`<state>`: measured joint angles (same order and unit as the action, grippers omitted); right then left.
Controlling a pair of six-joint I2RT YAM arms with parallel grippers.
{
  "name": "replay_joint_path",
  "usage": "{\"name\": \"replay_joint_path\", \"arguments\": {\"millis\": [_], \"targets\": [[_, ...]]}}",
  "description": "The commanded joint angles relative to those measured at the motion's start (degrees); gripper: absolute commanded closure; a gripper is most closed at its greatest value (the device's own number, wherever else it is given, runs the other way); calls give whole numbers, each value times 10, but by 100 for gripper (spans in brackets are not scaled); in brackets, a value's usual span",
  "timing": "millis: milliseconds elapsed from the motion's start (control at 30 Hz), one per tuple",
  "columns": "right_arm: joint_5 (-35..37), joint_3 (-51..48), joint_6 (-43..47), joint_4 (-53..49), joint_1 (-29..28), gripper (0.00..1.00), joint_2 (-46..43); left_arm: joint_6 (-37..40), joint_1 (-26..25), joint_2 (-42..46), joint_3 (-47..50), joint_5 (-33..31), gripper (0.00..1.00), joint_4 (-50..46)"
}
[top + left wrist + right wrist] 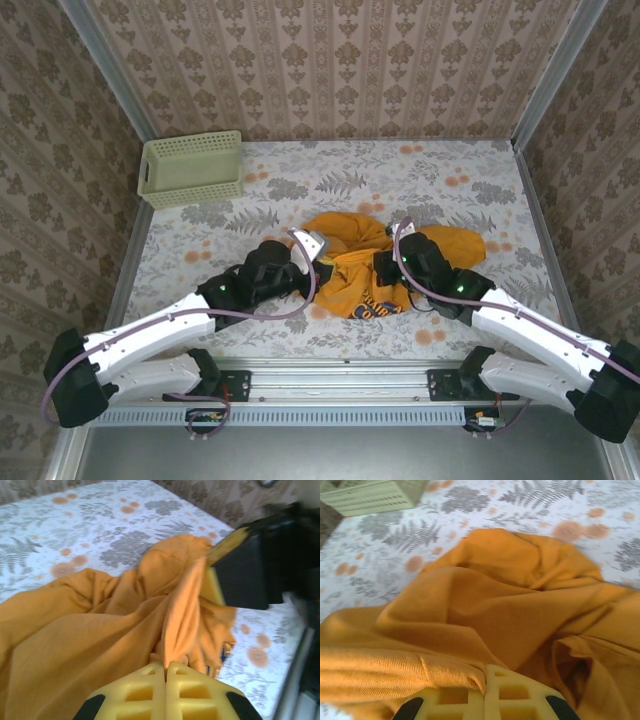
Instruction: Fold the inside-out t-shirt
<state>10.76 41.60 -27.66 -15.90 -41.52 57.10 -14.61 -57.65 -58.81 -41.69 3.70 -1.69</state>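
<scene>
The inside-out t-shirt (pixel 352 262) lies crumpled in an orange-yellow heap at the middle of the table, with a dark printed mark (pixel 376 310) showing at its near edge. My left gripper (pixel 325 270) holds a fold up above the heap's left side. In the left wrist view the left gripper (pixel 166 665) is shut, a raised fold of the t-shirt (pixel 100 630) pinched between its yellow fingers. My right gripper (pixel 386 268) sits at the heap's centre right. In the right wrist view the right gripper (pixel 485 680) is shut on a ribbed hem of the t-shirt (pixel 510 595), which drapes over its left finger.
A pale green lattice basket (pixel 192 167) stands at the table's far left corner, also seen as the basket (pixel 370 495) in the right wrist view. The right arm's black body (pixel 250 570) looms close above the cloth. Patterned walls enclose the floral tabletop (pixel 450 190).
</scene>
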Motion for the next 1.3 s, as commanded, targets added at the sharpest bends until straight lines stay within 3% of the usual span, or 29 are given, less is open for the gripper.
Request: {"name": "replay_joint_path", "arguments": {"millis": [0,200,333,433,533,800,967,1067,1267], "targets": [[81,35,-8,-78,21,82,17,-37,31,9,-2,81,100,21],[61,50,21,-118,-15,49,-27,-82,68,-23,-6,101,100,47],[56,48,24,-135,-79,45,-72,-98,81,-38,-8,108,100,60],[-11,34,2,-82,-119,48,-64,-103,83,-45,-8,116,100,70],[-81,16,-28,6,-121,51,-18,-107,84,-45,-4,120,100,79],[-43,62,-15,47,-115,59,87,-121,85,-33,16,136,100,89],[-58,70,1,45,-85,62,107,-127,86,-27,19,149,100,88],[-63,75,10,41,-75,70,113,-131,85,-20,28,148,100,95],[-74,89,16,22,-75,96,104,-125,86,-26,26,134,100,79]]}}
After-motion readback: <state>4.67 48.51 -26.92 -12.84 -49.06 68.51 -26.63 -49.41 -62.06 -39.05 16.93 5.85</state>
